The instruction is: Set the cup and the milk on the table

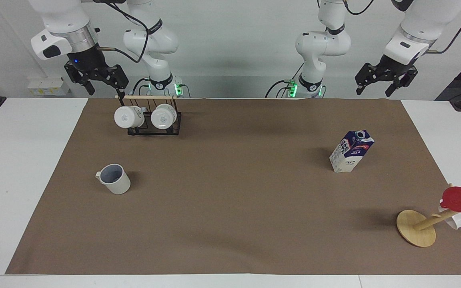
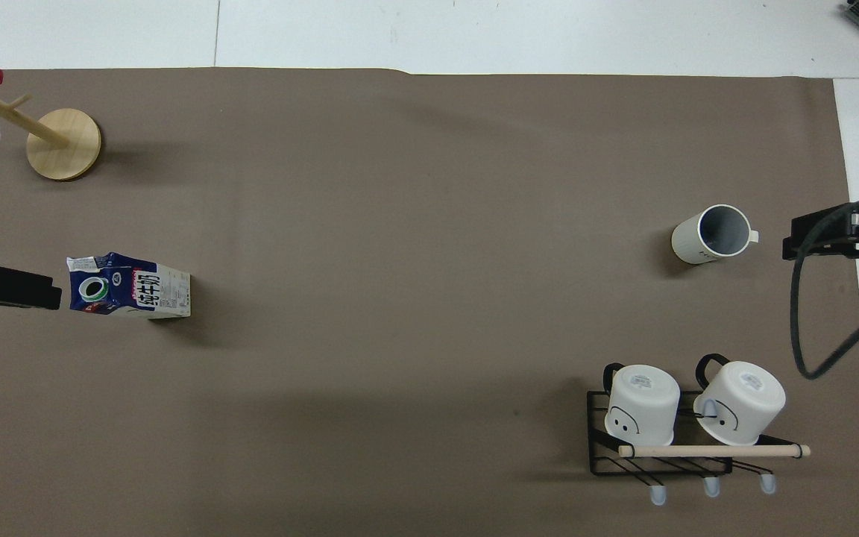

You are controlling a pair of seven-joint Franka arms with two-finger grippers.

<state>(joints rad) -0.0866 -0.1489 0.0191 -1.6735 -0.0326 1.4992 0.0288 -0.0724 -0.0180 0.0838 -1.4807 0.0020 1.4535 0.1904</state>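
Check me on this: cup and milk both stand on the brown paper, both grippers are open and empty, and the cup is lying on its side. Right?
One slip: the cup is not on its side. It stands upright, mouth up, as the facing view shows. The rest holds: the milk stands on the paper too, and the left gripper and right gripper hang open and empty.

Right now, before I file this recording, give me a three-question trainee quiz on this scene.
1. True or false: the milk lies flat on the table.
2. What does either end effector hold? A) the cup B) the milk C) nothing
3. Fill in: the cup stands toward the ___ arm's end.

Key:
1. False; it stands upright.
2. C; the left end effector and right end effector are open, raised high over the two sides of the table.
3. right
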